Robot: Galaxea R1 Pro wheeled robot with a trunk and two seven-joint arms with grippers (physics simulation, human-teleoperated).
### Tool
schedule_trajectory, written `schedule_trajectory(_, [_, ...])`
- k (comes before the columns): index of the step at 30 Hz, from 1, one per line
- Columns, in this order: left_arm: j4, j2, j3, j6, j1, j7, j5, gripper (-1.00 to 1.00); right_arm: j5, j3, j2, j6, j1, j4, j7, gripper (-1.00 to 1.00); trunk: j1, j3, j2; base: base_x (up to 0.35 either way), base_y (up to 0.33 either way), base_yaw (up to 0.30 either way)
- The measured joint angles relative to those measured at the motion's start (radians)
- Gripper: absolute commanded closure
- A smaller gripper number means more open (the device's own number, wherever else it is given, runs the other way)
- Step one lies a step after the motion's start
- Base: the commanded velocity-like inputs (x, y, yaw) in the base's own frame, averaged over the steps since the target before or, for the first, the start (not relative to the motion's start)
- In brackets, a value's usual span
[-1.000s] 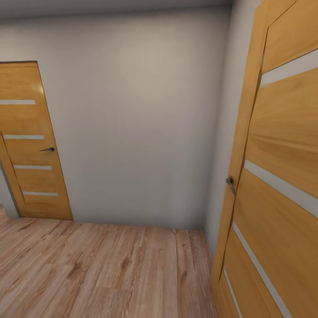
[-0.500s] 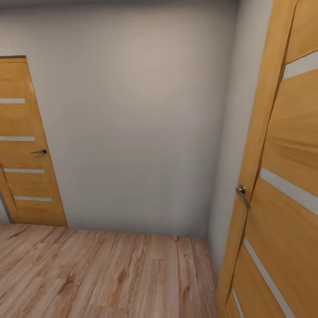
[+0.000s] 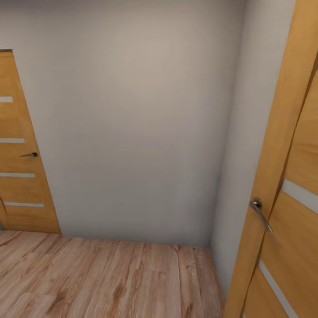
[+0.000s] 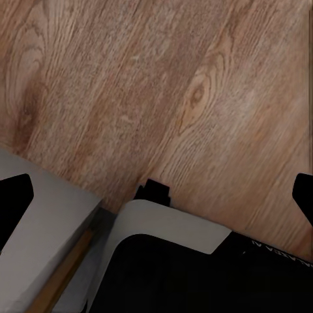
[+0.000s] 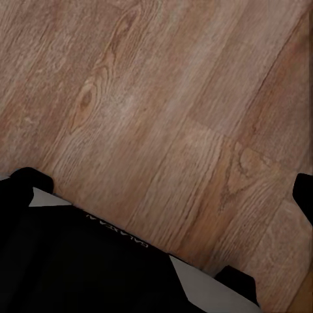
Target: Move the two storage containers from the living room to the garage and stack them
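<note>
Robot is facing a corridor corner: plain wall (image 3: 132,123), wooden door (image 3: 17,150) left, another door (image 3: 287,198) close right. Both wrist cameras are looking down at plank floor (image 4: 163,85); hand states indeterminable. No containers visible, presumably transit.

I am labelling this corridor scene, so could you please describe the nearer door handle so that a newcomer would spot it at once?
Start at the plain grey wall above the wood-plank floor. Go right to the large wooden door beside the corner. The handle is the silver lever on its edge, far bigger than the small dark lever on the distant left door.
</note>
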Motion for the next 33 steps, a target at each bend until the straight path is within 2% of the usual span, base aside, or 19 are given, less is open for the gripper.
schedule_trajectory(33, [0.0,0.0,0.0,0.0,0.0,0.0,0.0,-1.0,0.0,0.0,0.0,0.0,0.0,0.0,0.0,-1.0,0.0,0.0,0.0,0.34,0.0,0.0])
